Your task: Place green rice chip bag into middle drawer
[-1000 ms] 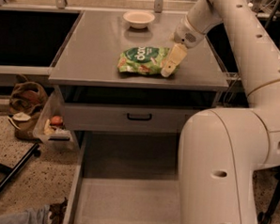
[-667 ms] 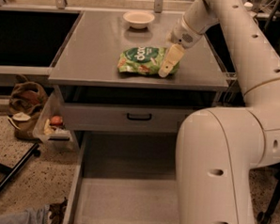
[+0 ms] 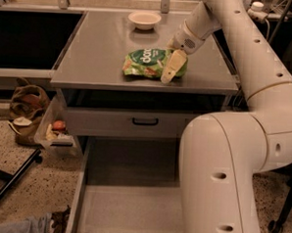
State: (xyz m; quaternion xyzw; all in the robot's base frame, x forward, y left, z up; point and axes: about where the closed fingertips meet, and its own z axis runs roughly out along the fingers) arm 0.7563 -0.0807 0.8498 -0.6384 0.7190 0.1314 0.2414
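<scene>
The green rice chip bag lies flat on the grey cabinet top, near its front edge. My gripper reaches down from the upper right and sits over the bag's right end, touching or nearly touching it. The middle drawer is pulled out below, a wide shallow grey tray with a bare floor. My own arm hides its right side.
A white bowl stands at the back of the cabinet top. A closed grey drawer front with a black handle is above the open tray. A clear bin of items and a brown bag sit at the left.
My gripper has moved slightly left and down onto the right end of the bag. The bag and the drawer have not moved.
</scene>
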